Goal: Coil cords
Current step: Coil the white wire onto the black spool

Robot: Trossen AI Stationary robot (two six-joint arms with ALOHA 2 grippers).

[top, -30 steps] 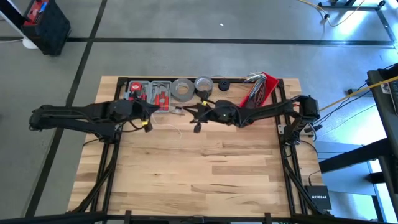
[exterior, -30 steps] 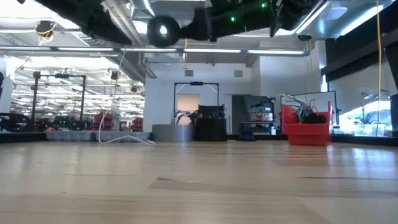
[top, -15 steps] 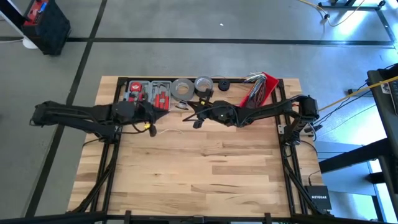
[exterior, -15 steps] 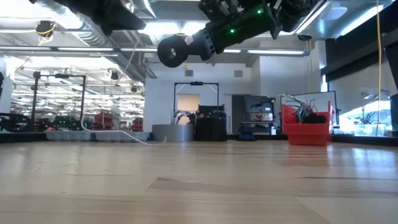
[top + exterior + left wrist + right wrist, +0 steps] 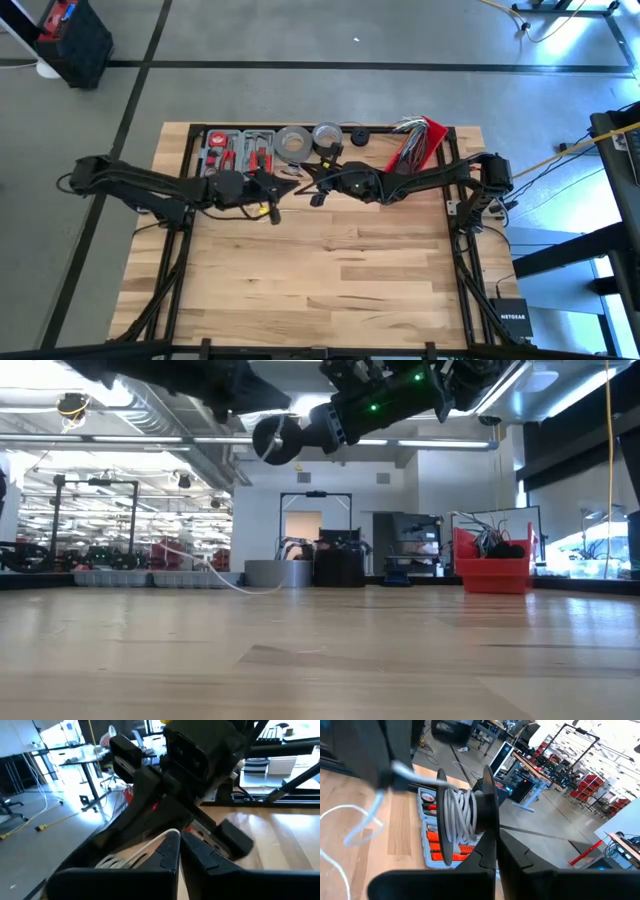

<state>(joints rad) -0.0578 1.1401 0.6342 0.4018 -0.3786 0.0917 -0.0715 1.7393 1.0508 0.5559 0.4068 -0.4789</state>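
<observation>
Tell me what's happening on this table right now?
Both arms meet above the back of the table, winding the white cord. The right hand is shut on a black spool already wrapped with cord. The left hand is shut on the cord's loose stretch, which trails down to the wooden table.

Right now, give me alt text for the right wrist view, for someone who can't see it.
The right gripper, shut, holds a black spool wound with white cord. The left gripper pulls the cord's loose end above the wooden table.

2 dark arms meeting above table's far half, left claw (image 5: 272, 187) near right claw (image 5: 305, 182), tape rolls (image 5: 293, 143) behind
</observation>
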